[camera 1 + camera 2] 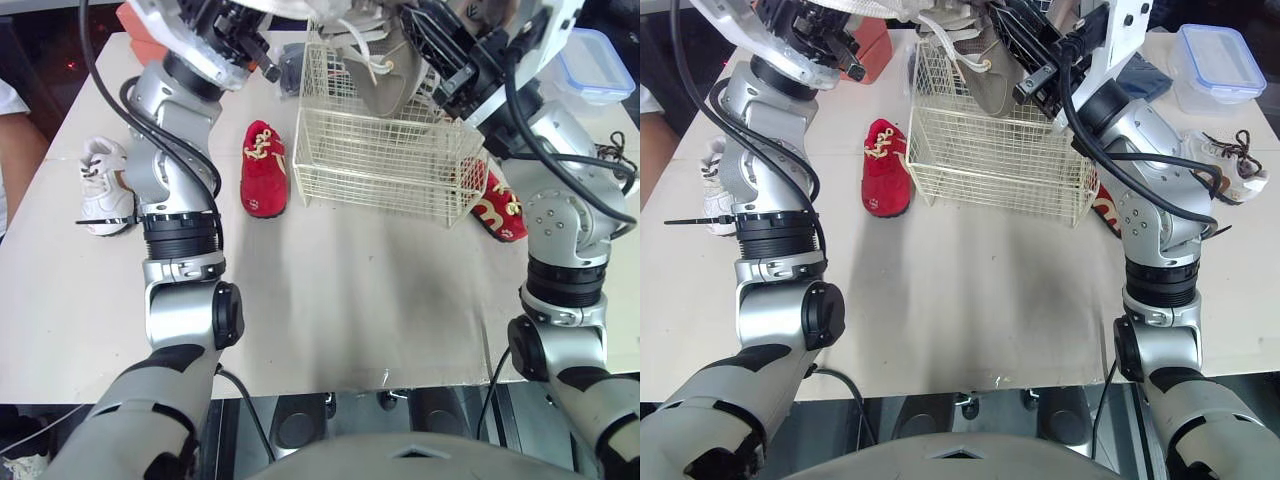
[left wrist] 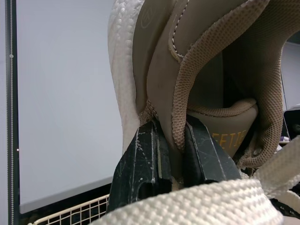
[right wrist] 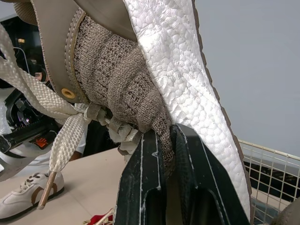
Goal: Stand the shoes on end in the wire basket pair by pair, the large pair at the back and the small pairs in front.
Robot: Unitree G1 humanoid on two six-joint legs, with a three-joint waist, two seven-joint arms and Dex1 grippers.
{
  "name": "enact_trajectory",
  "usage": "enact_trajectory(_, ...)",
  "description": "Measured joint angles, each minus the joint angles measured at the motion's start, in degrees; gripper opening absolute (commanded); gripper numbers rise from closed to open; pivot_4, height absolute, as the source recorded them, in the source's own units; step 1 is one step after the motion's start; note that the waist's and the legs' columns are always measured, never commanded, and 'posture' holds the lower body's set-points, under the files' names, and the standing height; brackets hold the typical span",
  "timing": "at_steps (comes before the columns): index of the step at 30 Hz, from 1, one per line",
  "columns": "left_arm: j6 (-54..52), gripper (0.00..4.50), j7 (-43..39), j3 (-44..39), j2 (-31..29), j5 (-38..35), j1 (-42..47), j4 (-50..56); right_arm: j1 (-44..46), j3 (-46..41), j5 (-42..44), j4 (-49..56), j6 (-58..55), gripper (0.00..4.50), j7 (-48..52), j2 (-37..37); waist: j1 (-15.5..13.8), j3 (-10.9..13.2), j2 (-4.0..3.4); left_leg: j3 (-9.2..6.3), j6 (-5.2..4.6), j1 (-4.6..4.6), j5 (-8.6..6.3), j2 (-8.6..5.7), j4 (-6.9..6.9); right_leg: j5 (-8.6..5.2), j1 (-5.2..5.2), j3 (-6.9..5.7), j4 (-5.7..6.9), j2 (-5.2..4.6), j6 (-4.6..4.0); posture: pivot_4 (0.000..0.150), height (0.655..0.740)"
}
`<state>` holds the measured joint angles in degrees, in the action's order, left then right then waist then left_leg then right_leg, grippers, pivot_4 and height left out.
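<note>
The cream wire basket (image 1: pixel 385 165) stands at the middle of the table. Above its back part hangs a large beige shoe (image 1: pixel 388 85) with a white sole and loose white laces. My left gripper (image 2: pixel 171 136) is shut on the padded collar of a large beige shoe (image 2: pixel 206 70). My right gripper (image 3: pixel 168 136) is shut on the knit upper of a large beige shoe (image 3: pixel 117 79). A red shoe (image 1: pixel 264 170) lies left of the basket. Its mate (image 1: pixel 498 208) lies partly hidden behind the basket's right end. One small white shoe (image 1: pixel 105 185) lies at the far left, another (image 1: pixel 1230 165) at the far right.
A lidded clear plastic box (image 1: pixel 1213 60) sits at the back right. An orange object (image 1: pixel 138 40) lies at the back left, and a dark crumpled thing beside the basket's back left corner. A person's sleeve (image 1: pixel 12 100) shows at the left edge. The table's near half is bare.
</note>
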<state>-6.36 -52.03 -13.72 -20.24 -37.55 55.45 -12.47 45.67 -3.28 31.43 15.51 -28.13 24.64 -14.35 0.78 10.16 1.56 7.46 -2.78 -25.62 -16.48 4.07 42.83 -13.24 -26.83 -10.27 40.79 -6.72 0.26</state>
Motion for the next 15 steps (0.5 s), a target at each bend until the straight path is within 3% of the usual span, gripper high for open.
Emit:
enact_trajectory(3,0.10,0.11,1.25,-0.04,0.96,0.12,0.00,0.00,-0.04,-0.03,-0.06,0.00,0.02,0.00,0.01,-0.20,-0.01,0.00,0.00,0.00,0.00,0.00,0.00,0.01,0.00,0.00,0.00,0.00,0.00,0.00,0.00,0.150,0.6860)
enact_trajectory(4,0.41,0.11,1.90,-0.05,1.48,0.28,0.01,0.00,-0.04,-0.02,-0.15,0.00,0.04,0.68,0.06,-0.37,-0.03,0.00,0.00,0.00,0.00,0.00,0.00,0.01,0.00,0.00,0.00,0.00,0.00,0.00,0.00,0.150,0.6860)
enact_trajectory(5,0.60,0.11,2.53,-0.06,1.81,0.38,0.02,-0.01,-0.04,0.03,-0.21,0.02,0.06,0.95,0.41,-0.57,-0.06,0.00,0.00,-0.01,0.00,-0.01,0.00,0.01,0.00,0.00,0.00,0.00,0.00,0.00,0.00,0.150,0.6860)
enact_trajectory(9,1.45,0.11,4.40,0.13,2.66,1.50,0.98,-0.65,-0.03,0.09,0.84,1.03,0.03,2.81,2.37,-1.03,-0.05,0.00,0.00,0.00,0.00,0.00,0.00,-0.01,0.00,0.00,0.00,0.00,0.00,0.00,0.00,0.150,0.6860)
enact_trajectory(10,1.75,0.11,4.87,0.18,2.85,1.70,1.30,-0.87,-0.01,0.08,1.28,1.64,0.03,3.49,2.51,-1.03,-0.04,0.00,0.00,0.00,0.00,0.00,0.00,0.00,0.00,0.00,0.00,0.00,0.00,0.00,0.00,0.150,0.6860)
enact_trajectory(12,2.34,0.11,5.72,0.18,3.19,2.19,2.24,-1.89,0.00,0.03,1.60,2.05,0.03,4.27,2.53,-1.10,-0.05,0.00,0.00,0.00,0.00,0.00,0.00,-0.01,0.00,0.00,0.00,-0.01,0.00,0.00,0.00,0.150,0.6860)
enact_trajectory(13,2.98,0.11,6.55,0.13,3.41,2.62,2.86,-2.62,-0.04,0.03,1.61,2.07,0.03,4.50,2.52,-1.23,-0.06,0.00,0.00,-0.01,0.00,0.00,0.00,-0.01,0.00,0.00,0.00,-0.01,0.00,0.00,0.00,0.150,0.6860)
enact_trajectory(15,4.54,0.11,8.25,-0.42,3.64,3.33,4.17,-4.10,-0.74,0.01,1.58,2.42,0.04,4.50,2.50,-2.14,-0.09,0.00,0.00,0.00,0.00,-0.01,0.00,-0.01,0.00,0.00,0.00,-0.01,-0.01,-0.01,0.00,0.150,0.6860)
